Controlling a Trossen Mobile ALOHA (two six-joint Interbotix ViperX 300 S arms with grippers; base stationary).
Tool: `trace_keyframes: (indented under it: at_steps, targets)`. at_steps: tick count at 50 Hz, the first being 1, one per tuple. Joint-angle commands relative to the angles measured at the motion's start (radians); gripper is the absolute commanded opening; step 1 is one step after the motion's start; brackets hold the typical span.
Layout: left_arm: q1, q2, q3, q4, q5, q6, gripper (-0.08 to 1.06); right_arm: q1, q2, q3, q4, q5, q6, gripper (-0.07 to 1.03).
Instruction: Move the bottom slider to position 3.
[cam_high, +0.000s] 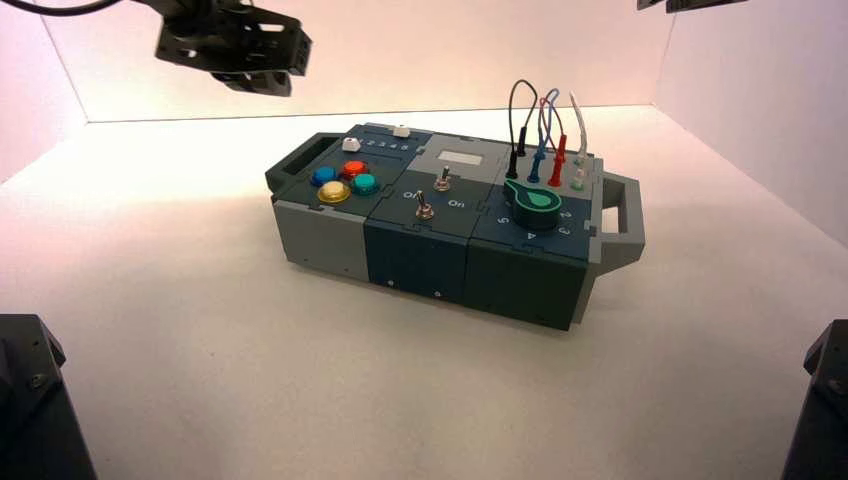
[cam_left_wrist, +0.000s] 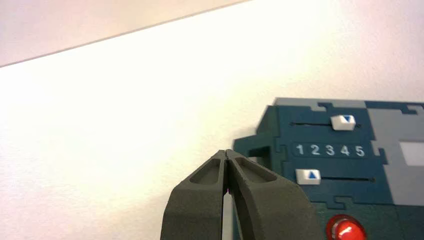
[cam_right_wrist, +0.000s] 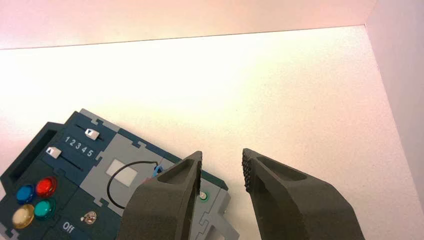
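Note:
The bottom slider is a small white knob with a blue triangle, on the dark blue track nearest the coloured buttons. It stands at numeral 1. Numeral 3 is in the middle of the digit row 1 to 5. The slider also shows in the high view and in the right wrist view. My left gripper is shut and empty, raised above and to the left of the box's slider end. My right gripper is open and empty, high over the box's wire end.
The twin white knob stands at numeral 4. Near the sliders are four coloured buttons, then two silver toggles, a green dial and plugged wires. The box has a handle at each end.

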Motion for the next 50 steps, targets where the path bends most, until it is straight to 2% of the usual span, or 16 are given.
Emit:
trace_keyframes:
  at_steps: [1,10,26,50]
  targets:
    - [-0.026,0.005,-0.049,0.002,0.028,0.000,-0.03,0.005,-0.009,-0.021,0.003,-0.011,0.000,0.44]
    - [-0.051,0.020,-0.075,-0.002,0.106,-0.002,-0.03,0.005,-0.011,-0.021,0.002,-0.011,-0.002,0.44]
    - [-0.060,0.021,-0.072,-0.008,0.120,-0.015,-0.03,0.005,-0.011,-0.023,0.002,-0.011,-0.002,0.44]
    - [-0.107,0.109,-0.129,-0.008,0.146,-0.017,-0.03,0.005,-0.026,-0.018,0.003,-0.009,0.000,0.44]
